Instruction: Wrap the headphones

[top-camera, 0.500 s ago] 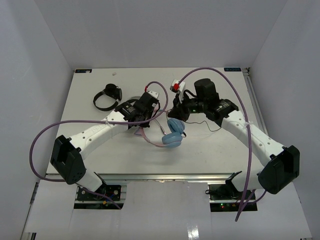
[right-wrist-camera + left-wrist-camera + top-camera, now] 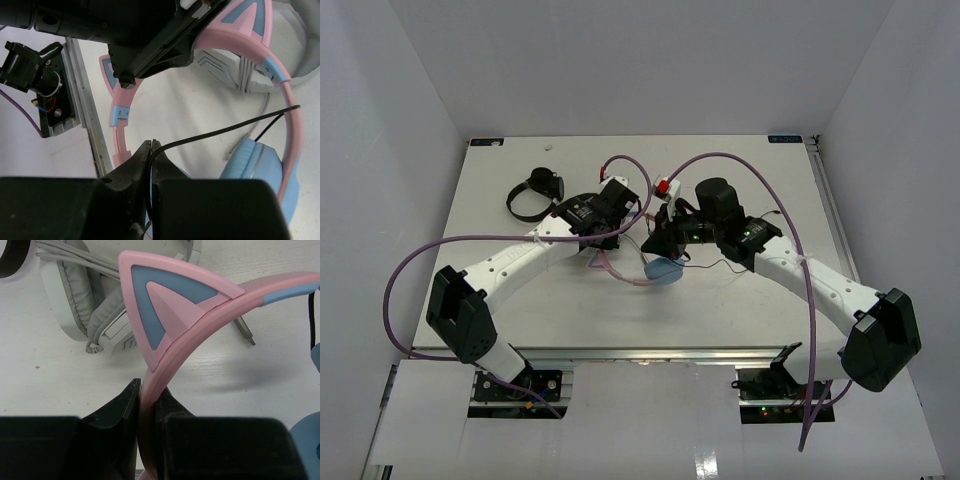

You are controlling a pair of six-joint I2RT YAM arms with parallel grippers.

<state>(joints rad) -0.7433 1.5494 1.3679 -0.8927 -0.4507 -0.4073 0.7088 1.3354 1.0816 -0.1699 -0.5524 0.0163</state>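
At the far left of the table (image 2: 740,300), the small black headphones (image 2: 533,193) lay well apart from the work, and only the overhead view showed them whole. Toward the middle, the left gripper (image 2: 147,392) was closed tight on the pink headband of the headphones (image 2: 170,310), just below one cat ear. That grip was plain only from the left wrist, which also showed the grey-white headphones (image 2: 80,295) lying behind. From above, the arms hid most of the pink set, which was held near the table's centre with a blue ear cup (image 2: 666,271), a cat ear and part of the headband showing. On the right, the right gripper (image 2: 151,150) was closed on the thin dark cable (image 2: 225,131), a pinch that only its own camera revealed. The cable ran from there in one loose line toward the ear cup, with what looked like one turn around the headband. The winding therefore looked barely begun, with nearly all of it left to do.
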